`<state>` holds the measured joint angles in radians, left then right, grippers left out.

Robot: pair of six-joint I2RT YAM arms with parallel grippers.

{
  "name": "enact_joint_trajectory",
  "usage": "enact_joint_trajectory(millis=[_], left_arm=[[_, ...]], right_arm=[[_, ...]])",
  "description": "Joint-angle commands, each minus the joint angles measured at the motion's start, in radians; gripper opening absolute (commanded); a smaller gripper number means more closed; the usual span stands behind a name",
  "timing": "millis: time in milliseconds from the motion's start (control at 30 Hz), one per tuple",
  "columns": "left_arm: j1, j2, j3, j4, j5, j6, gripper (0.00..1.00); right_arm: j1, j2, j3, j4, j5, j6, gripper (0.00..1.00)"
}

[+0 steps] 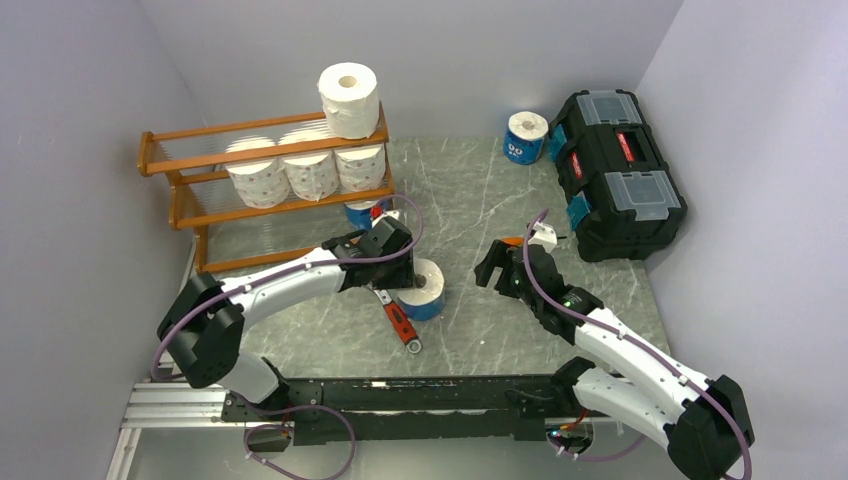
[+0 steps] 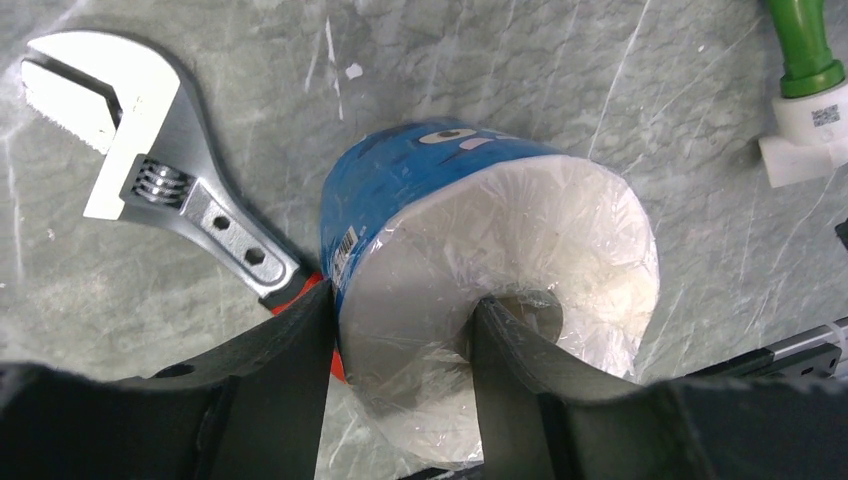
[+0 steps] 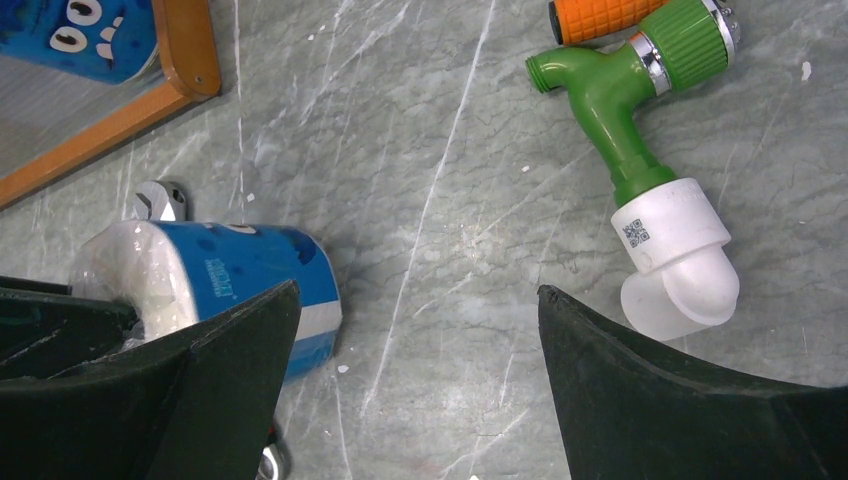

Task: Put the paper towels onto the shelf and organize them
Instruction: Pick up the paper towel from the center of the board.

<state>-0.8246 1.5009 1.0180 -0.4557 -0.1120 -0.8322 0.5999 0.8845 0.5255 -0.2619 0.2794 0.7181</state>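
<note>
l. jaws on blue-wrapped roll (image 2: 520, 215) — r. jaws wide

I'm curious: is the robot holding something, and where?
The left gripper pinches the blue-wrapped roll by its wall, one finger in the core. The right gripper holds nothing.

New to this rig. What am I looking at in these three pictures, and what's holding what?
Two robot arms are bolted at the near edge of a table, each ending in a two-finger gripper. The wide picture comes from a fixed camera above and behind them. The other two come from wrist cameras, so the black shapes below are each arm's fingers. On the table: a wooden shelf carrying paper rolls, a black toolbox, a wrench, a green tap fitting and a loose roll at the back. The left gripper pinches a blue-wrapped roll, one finger outside, one in its core; the roll stands on the table. The right gripper is open and empty.
</note>
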Motion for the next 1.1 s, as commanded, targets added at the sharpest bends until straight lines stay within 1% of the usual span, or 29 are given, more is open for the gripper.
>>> enact_joint_trajectory(millis=[0,100,133,233,333,500,567,700,867,967,1067], left_arm=[[-0.004,-0.091,0.028,-0.048,-0.010,-0.002,0.13],[-0.003,-0.146,0.032,-0.098,-0.053,-0.010,0.02],[-0.002,-0.165,0.035,-0.121,-0.072,-0.015,0.00],[0.004,-0.225,0.044,-0.213,-0.165,-0.060,0.00],[0.039,-0.290,0.035,-0.284,-0.212,-0.119,0.00],[0.186,-0.368,0.028,-0.438,-0.239,-0.269,0.00],[0.252,-0.389,0.021,-0.512,-0.248,-0.352,0.00],[0.366,-0.456,-0.042,-0.512,-0.246,-0.465,0.00],[0.469,-0.539,-0.129,-0.415,-0.238,-0.542,0.00],[0.519,-0.520,-0.113,-0.417,-0.248,-0.564,0.00],[0.558,-0.452,-0.057,-0.451,-0.243,-0.557,0.00]], right_arm=[[-0.004,-0.004,0.002,0.007,0.016,-0.005,0.90],[-0.004,-0.006,0.000,0.010,0.015,-0.006,0.90],[-0.003,-0.006,-0.001,0.010,0.014,-0.006,0.90],[-0.004,-0.003,-0.003,0.015,0.013,-0.009,0.90],[-0.005,0.001,-0.007,0.023,0.008,-0.011,0.90],[-0.005,0.016,-0.004,0.034,-0.001,-0.016,0.90],[-0.004,0.023,-0.003,0.039,-0.006,-0.020,0.90],[-0.005,0.032,0.003,0.037,-0.009,-0.024,0.90],[-0.004,0.025,0.002,0.031,-0.006,-0.031,0.90],[-0.004,0.022,-0.004,0.030,-0.009,-0.030,0.90],[-0.004,0.019,-0.012,0.034,-0.014,-0.026,0.90]])
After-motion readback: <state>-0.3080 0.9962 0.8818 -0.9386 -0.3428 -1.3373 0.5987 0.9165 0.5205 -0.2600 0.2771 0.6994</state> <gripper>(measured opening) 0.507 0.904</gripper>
